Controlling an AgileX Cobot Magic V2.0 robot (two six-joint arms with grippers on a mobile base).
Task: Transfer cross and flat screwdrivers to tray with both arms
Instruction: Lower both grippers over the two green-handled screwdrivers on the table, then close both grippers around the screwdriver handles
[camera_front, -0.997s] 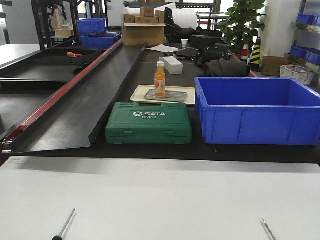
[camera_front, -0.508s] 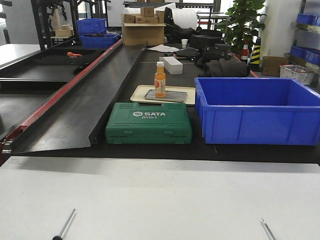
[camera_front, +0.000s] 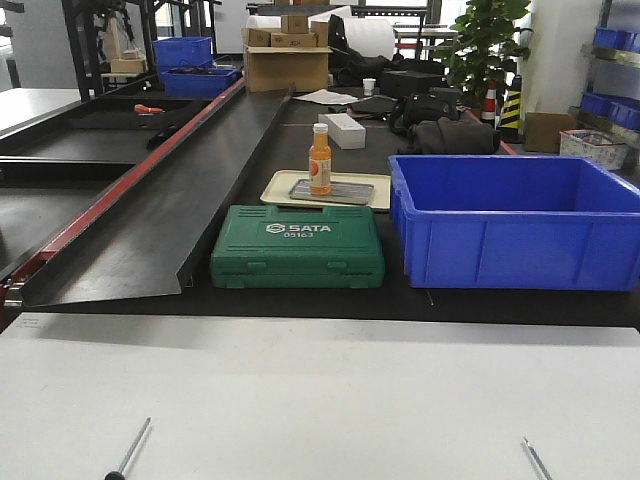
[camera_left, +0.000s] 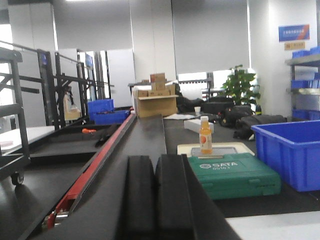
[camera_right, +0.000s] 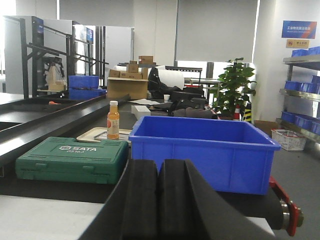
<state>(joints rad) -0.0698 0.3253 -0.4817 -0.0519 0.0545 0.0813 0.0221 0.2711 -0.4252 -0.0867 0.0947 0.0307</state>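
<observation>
Where writing can be read, the green tool case (camera_front: 297, 245) carries the white brand name SATA on its lid, with a row of small digits under it too blurred to read surely. A blue sign (camera_right: 298, 29) high on the far wall bears white characters too small to make out. Behind the case, the grey tray (camera_front: 345, 193) lies inside a cream tray (camera_front: 278, 186) with an orange bottle (camera_front: 320, 160) standing on its left end. A blue bin (camera_front: 515, 225) sits just beside them. Both screwdrivers lie well apart from that tray on the white table (camera_front: 320, 390). The first screwdriver (camera_front: 131, 448) is near the lower left edge of the front view and the second screwdriver (camera_front: 536, 459) near the lower right, their handles mostly cut off. The left gripper (camera_left: 154, 167) has its fingers pressed together with nothing between them, and so does the right gripper (camera_right: 159, 172). Compared with the front view half a second and a second ago, nothing has shifted.
</observation>
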